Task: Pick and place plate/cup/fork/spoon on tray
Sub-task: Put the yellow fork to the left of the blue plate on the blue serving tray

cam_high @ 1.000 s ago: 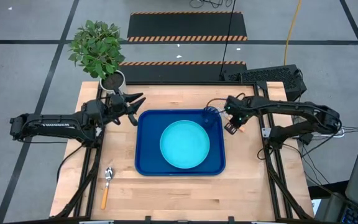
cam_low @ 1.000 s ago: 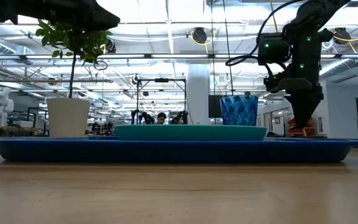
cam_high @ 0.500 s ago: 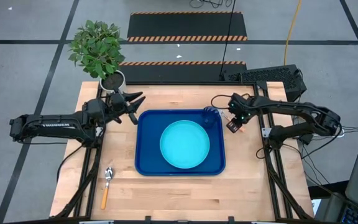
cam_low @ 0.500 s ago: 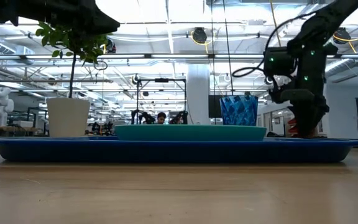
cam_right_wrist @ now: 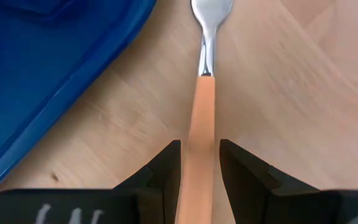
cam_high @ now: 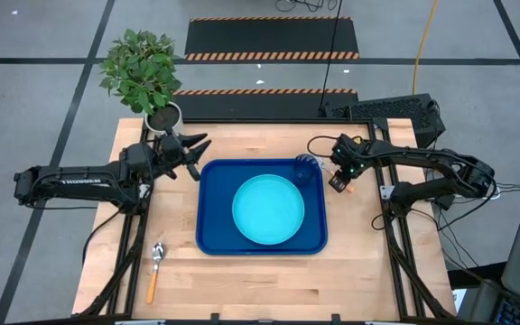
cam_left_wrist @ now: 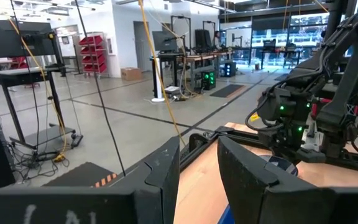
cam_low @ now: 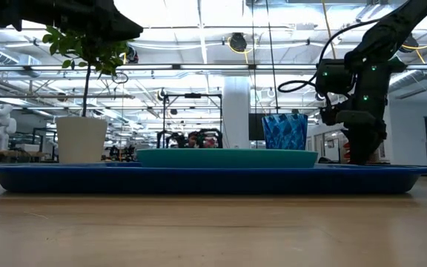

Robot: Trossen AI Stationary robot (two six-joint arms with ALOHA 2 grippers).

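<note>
The dark blue tray (cam_high: 210,236) lies mid-table with the turquoise plate (cam_high: 268,209) flat in it and the dark blue cup (cam_high: 306,169) upright in its far right corner. The fork (cam_right_wrist: 202,124) lies flat on the table just right of the tray, tines away from my right gripper. My right gripper (cam_right_wrist: 200,165) is open and low over it, one finger on each side of the orange handle with a narrow gap on each side. The spoon (cam_high: 155,266) lies on the table near the front left. My left gripper (cam_high: 195,152) is open and empty, left of the tray's far left corner.
A white pot with a green plant (cam_high: 163,117) stands at the table's far left corner, just behind my left gripper. The tray's raised right rim (cam_right_wrist: 73,81) lies close beside the fork. Bare wood runs along the near edge (cam_high: 269,280).
My right gripper has gone down over the fork and slightly toward the table's right edge, staying open. The fork has not moved.
</note>
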